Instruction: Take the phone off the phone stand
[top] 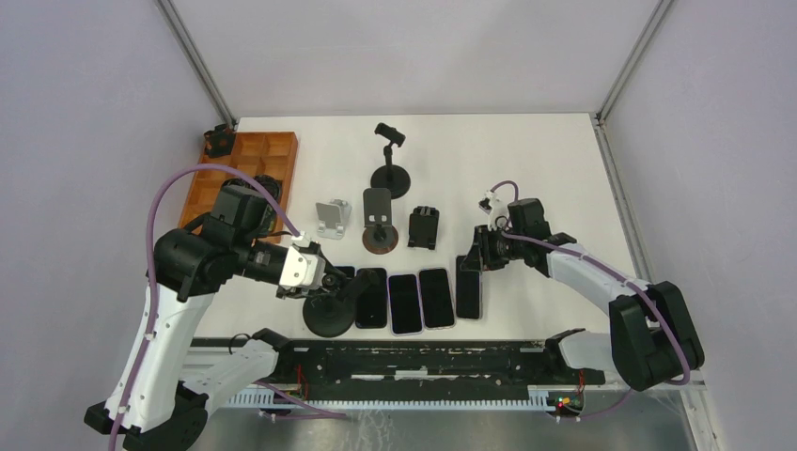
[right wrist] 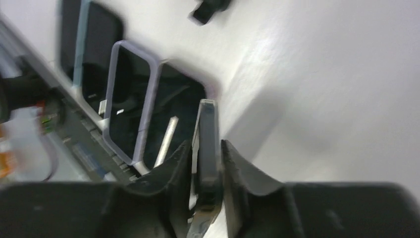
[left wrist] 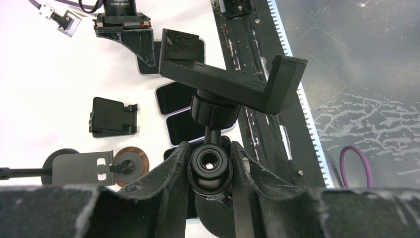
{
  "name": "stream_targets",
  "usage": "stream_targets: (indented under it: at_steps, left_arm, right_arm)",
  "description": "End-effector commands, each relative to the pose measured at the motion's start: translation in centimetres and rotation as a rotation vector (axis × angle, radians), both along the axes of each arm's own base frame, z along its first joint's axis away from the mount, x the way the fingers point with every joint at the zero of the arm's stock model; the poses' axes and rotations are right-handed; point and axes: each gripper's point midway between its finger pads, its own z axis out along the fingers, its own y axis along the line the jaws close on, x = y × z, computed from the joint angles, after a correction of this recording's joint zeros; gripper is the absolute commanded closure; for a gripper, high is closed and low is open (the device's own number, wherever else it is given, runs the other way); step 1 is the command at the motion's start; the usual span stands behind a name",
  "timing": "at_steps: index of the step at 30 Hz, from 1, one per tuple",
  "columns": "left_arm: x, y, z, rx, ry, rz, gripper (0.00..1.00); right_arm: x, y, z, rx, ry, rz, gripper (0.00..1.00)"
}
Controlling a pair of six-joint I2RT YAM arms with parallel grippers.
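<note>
My left gripper (top: 318, 280) is shut on the ball-joint knob (left wrist: 210, 166) of a black phone stand (top: 330, 316) at the near left of the table. The stand's clamp cradle (left wrist: 228, 82) holds nothing. My right gripper (top: 481, 252) is opening around a dark phone (top: 469, 287) at the right end of a row of phones. In the right wrist view the phone (right wrist: 208, 144) shows edge-on between my fingers, with my gripper (right wrist: 207, 163) opening across its thickness. I cannot tell whether it touches the table.
Four more phones (top: 405, 303) lie side by side beside the stand. Behind them stand a silver stand (top: 332, 218), a brown-based stand (top: 379, 225), a folded black stand (top: 424, 227) and a tall clamp stand (top: 390, 164). A wooden tray (top: 240, 174) sits far left. A black rail (top: 423, 357) runs along the near edge.
</note>
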Motion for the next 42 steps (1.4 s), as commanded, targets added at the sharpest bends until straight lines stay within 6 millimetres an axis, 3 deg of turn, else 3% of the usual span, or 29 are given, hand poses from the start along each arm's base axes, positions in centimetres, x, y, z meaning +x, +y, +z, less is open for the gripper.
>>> stream_targets:
  at_steps: [1, 5, 11, 13, 15, 18, 22, 26, 28, 31, 35, 42]
  left_arm:
    - [0.0, -0.8, 1.8, -0.079, -0.092, -0.055, 0.98]
    - [0.3, -1.0, 1.6, -0.079, -0.088, -0.054, 0.98]
    - [0.5, -1.2, 1.8, -0.085, -0.074, -0.056, 0.98]
    - [0.5, -1.2, 1.9, -0.087, -0.075, -0.056, 0.98]
    - [0.5, -1.2, 1.9, -0.089, -0.075, -0.055, 0.98]
    - [0.5, -1.3, 2.0, -0.091, -0.072, -0.055, 0.98]
    - [0.5, -1.4, 2.1, -0.098, -0.068, -0.063, 0.98]
    - [0.4, -1.6, 2.3, -0.112, -0.059, -0.076, 0.98]
    - [0.4, -1.7, 2.4, -0.116, -0.054, -0.08, 0.98]
    - [0.4, -1.9, 2.7, -0.125, -0.045, -0.086, 0.98]
    - [0.5, -2.0, 3.1, -0.132, -0.035, -0.085, 0.98]
    - [0.5, -2.0, 3.3, -0.133, -0.024, -0.077, 0.98]
  right_arm:
    - [3.0, -2.2, -1.2, -0.145, -0.137, -0.086, 0.58]
    - [3.8, -2.2, -0.1, -0.152, -0.171, -0.096, 0.39]
    - [5.5, -2.7, 3.2, -0.172, -0.247, -0.133, 0.27]
    - [6.2, -3.1, 5.1, -0.182, -0.291, -0.172, 0.21]
    - [6.7, -3.2, 7.6, -0.162, -0.348, -0.205, 0.02]
    - [6.7, -2.0, 12.8, -0.03, -0.441, -0.214, 0.02]
    - [3.2, 2.7, 22.2, 0.439, -0.552, -0.073, 0.02]
    - [-1.4, 4.0, 29.1, 0.797, -0.631, 0.068, 0.02]
    - [-2.7, 4.7, 30.6, 0.869, -0.632, 0.131, 0.02]
    - [-5.5, 7.7, 32.5, 0.902, -0.677, 0.274, 0.02]
    - [-7.9, 12.0, 33.6, 0.837, -0.713, 0.4, 0.02]
    - [-12.4, 15.1, 34.0, 0.93, -0.657, 0.609, 0.02]
